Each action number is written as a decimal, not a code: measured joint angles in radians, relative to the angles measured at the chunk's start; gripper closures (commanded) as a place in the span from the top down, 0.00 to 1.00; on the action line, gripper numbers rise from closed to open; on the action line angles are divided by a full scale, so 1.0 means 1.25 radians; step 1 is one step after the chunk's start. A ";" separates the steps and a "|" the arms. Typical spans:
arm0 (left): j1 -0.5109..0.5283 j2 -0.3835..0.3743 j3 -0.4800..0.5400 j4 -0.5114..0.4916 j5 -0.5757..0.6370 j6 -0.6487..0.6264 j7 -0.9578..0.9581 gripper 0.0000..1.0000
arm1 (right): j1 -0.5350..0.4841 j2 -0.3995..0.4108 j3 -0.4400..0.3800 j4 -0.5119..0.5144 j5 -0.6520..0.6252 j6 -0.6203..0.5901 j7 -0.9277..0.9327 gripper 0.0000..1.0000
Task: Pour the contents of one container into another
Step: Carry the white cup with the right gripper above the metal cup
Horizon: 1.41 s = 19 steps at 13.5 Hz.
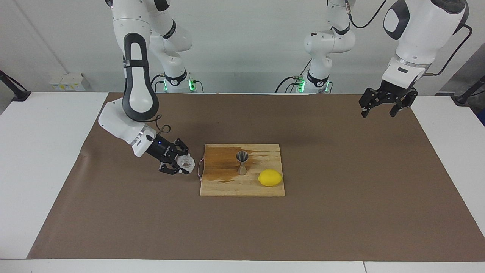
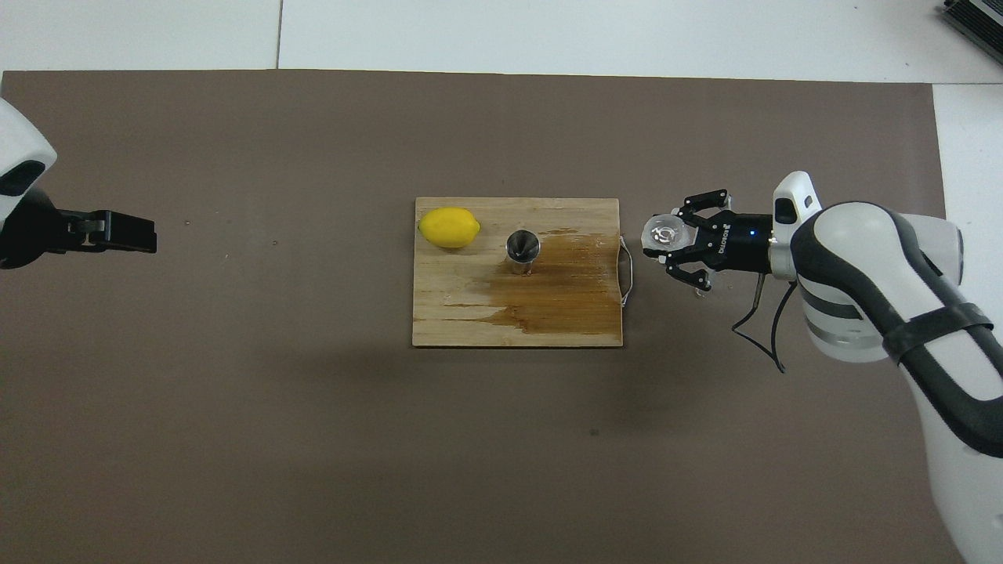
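Clear cup (image 1: 186, 162) sits between the fingers of the right gripper (image 1: 178, 163), which are closed against its sides — the cup is held up in the air over the brown mat (image 1: 341, 212), just beside the handle end of the wooden cutting board (image 1: 242, 187), toward the right arm's end of the table. In the overhead view the cup (image 2: 663, 233) looks whitish and its mouth faces upward, and the right gripper (image 2: 683, 239) reaches in sideways from the arm, its dark fingers wrapped around the cup.

On the board (image 2: 462, 313) the steel jigger (image 1: 242, 162) stands upright near the middle, at the edge of a dark wet-looking stain (image 1: 221, 161) that covers the part of the board nearest to the cup. A yellow lemon (image 1: 270, 178) lies on the same board, beside the jigger (image 2: 523, 249) and farther from the robots than it, toward the left arm's end.

The left gripper (image 1: 382, 107) hangs in the air over the mat toward the left arm's end of the table — its fingers are spread apart and hold nothing, and this arm waits.
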 measured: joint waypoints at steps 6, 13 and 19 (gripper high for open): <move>0.000 0.000 -0.002 0.000 0.000 -0.005 0.000 1.00 | 0.131 -0.040 0.002 0.092 -0.276 0.002 0.376 0.08; 0.001 0.000 -0.002 0.000 0.000 -0.006 0.000 1.00 | 0.233 -0.040 0.003 0.105 -0.489 0.068 0.585 0.08; 0.001 0.000 -0.002 0.000 0.000 -0.007 0.000 1.00 | 0.278 -0.038 0.003 0.106 -0.717 0.095 0.749 0.08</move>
